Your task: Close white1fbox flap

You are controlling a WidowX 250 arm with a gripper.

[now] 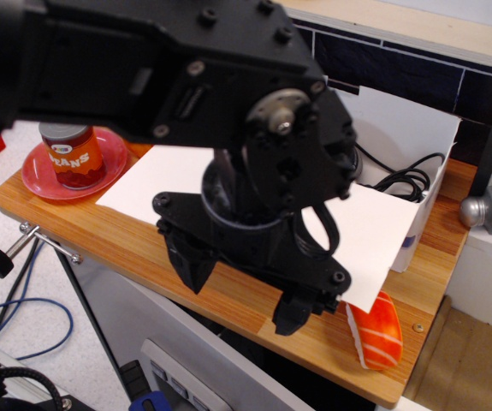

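The white box (421, 141) stands on a wooden shelf (83, 224), its far wall upright and black cables (402, 182) showing inside at the right. Its wide flap (372, 235) shows its plain white face and lies roughly flat, from the left near the plate across to the box's front right corner. My black gripper (241, 291) hangs over the flap's front edge, with the arm hiding the flap's middle. The jaws are spread apart; one fingertip (191, 270) is at the left and the other fingertip (292, 315) at the right. Nothing is between them.
A red beans can (72, 154) stands on a red plate (40, 178) at the shelf's left end. An orange and white salmon sushi toy (376, 330) lies near the shelf's front right edge. A grey metal object (488, 210) sits to the right. Loose cables (23, 318) hang below left.
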